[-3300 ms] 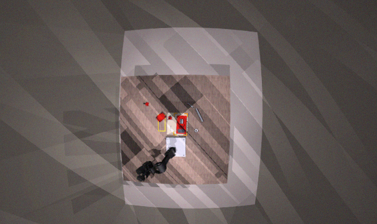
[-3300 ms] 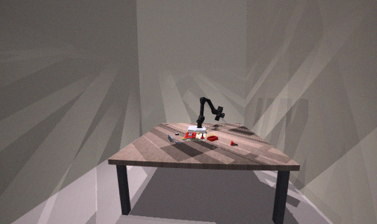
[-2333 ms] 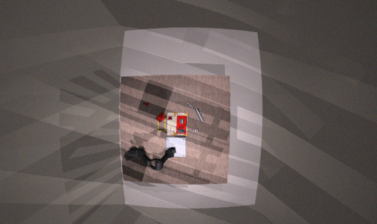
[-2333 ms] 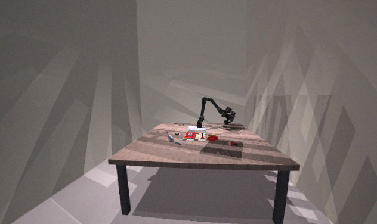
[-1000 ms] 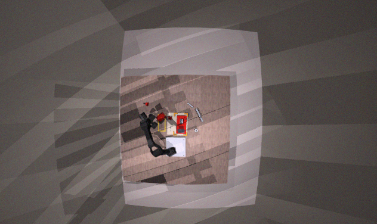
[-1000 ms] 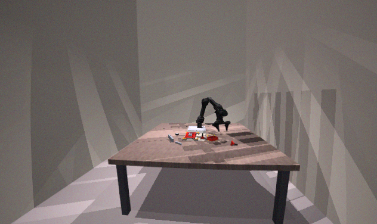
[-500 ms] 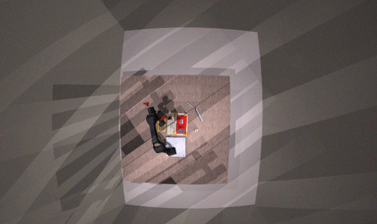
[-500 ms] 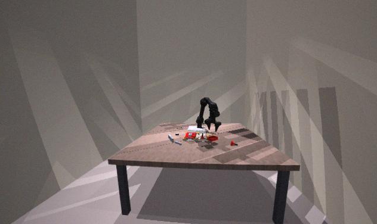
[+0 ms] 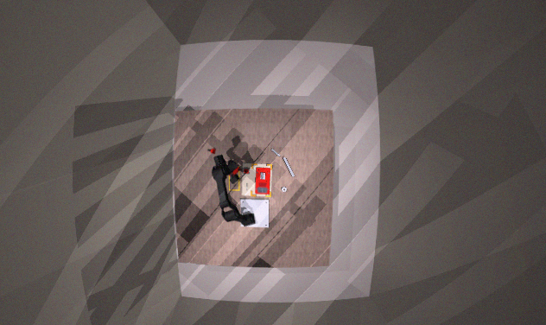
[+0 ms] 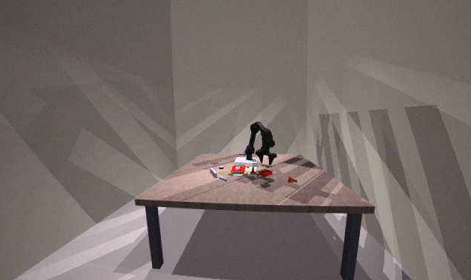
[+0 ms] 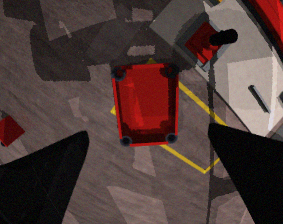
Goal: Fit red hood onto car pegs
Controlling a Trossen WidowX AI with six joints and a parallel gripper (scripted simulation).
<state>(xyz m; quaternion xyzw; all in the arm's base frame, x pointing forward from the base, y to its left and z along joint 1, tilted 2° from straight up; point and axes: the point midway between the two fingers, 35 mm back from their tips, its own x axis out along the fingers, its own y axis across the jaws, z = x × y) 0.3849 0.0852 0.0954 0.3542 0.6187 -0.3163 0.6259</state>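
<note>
The red hood lies on the table over part of a yellow outline, left of the jig in the overhead view. The wrist view shows a dark round hole at each of its four corners. My gripper is open and empty above the hood, its fingertips left and right of the hood's lower end in the wrist view. The red chassis sits in the jig, with a grey engine block. The pegs are too small to tell.
The cream jig base bears a red part with a black stick. The yellow outline lies beside it. A small red piece, two grey bars and a white nut lie around.
</note>
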